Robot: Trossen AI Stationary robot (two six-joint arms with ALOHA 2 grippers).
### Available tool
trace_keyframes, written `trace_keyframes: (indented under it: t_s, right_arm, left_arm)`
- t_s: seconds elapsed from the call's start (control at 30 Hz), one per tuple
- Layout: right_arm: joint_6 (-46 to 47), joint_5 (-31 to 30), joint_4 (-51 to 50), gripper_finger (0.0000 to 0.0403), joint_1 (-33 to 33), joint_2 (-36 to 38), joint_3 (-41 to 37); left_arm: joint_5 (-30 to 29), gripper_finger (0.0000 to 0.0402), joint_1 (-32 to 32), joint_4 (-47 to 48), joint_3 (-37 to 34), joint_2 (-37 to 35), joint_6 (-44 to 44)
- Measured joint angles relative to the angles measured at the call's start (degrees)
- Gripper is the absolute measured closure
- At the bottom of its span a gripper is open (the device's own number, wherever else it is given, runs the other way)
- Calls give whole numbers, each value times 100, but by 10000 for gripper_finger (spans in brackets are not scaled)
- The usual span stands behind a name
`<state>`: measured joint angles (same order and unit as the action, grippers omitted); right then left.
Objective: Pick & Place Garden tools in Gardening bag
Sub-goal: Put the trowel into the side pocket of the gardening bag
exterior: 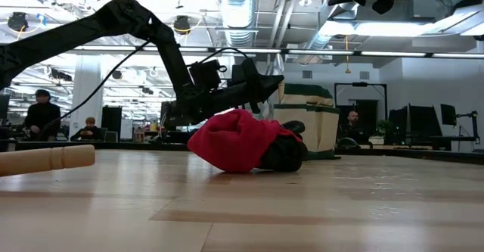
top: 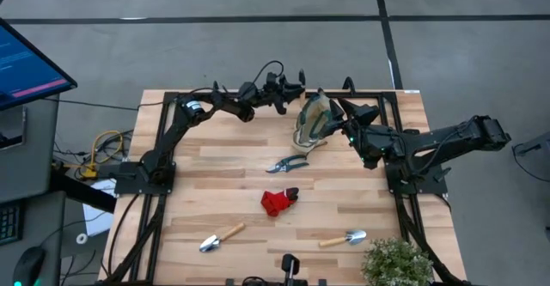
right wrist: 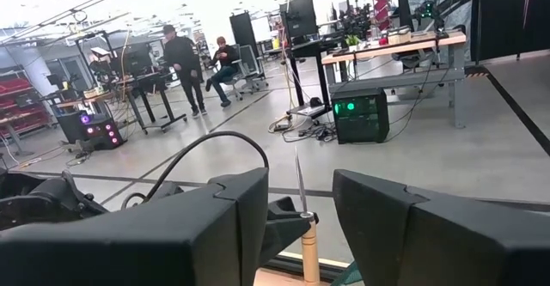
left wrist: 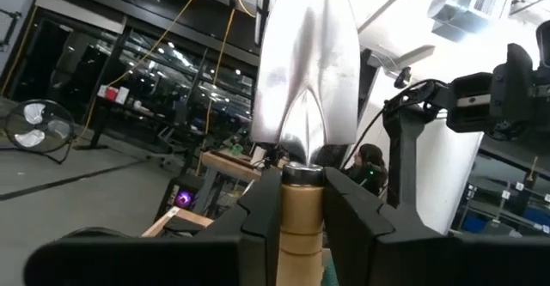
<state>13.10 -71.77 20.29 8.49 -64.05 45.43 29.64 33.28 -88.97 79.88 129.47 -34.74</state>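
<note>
My left gripper (top: 292, 88) is at the table's far edge, just left of the beige, green-trimmed gardening bag (top: 314, 123), and is shut on a silver trowel (left wrist: 302, 71) with a wooden handle. My right gripper (top: 346, 118) is open at the bag's right rim; its wrist view shows the held trowel edge-on (right wrist: 300, 196) beyond its fingers. The bag stands upright on its base (exterior: 306, 127). Teal-handled pruning shears (top: 288, 163), a red-and-black glove (top: 279, 201) and two more trowels (top: 221, 237) (top: 344, 238) lie flat on the table. My left gripper pinches the trowel's wooden handle (left wrist: 302, 213) between its two fingers, right behind the metal collar at the blade end. The fingers lie across the handle, and the blade sticks up above them. The trowel is lifted clear of the table. My right gripper: I cannot tell whether it touches the bag.
A leafy potted plant (top: 397, 264) stands at the near right corner. The glove (exterior: 242, 142) lies in front of the bag in the low view. People stand and sit at desks in the room beyond the table (right wrist: 182, 67). A monitor (top: 26, 63) stands off the table's left side.
</note>
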Motion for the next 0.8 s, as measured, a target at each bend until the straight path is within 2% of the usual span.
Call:
trace_keyframes:
  t_s: [0.17,0.3,0.4,0.47,0.63,0.8]
  right_arm:
    - [-2,2,0,275,0,-2,0]
    - [-27,180,-1,275,11,0,-2]
    - [-150,317,-5,275,11,0,0]
    - [-153,319,-7,275,11,0,0]
    - [-292,318,-26,275,11,0,-2]
    - [-406,319,-24,275,-7,0,-2]
  left_arm:
    - [73,335,-9,0,0,0,-126]
    - [1076,336,52,-105,0,0,-793]
    - [1563,339,40,-106,0,0,-1052]
    - [1584,339,7,-65,-57,-77,-1060]
    - [1495,340,-63,-116,-424,-562,-457]
    - [1182,340,-139,-110,-828,-713,31]
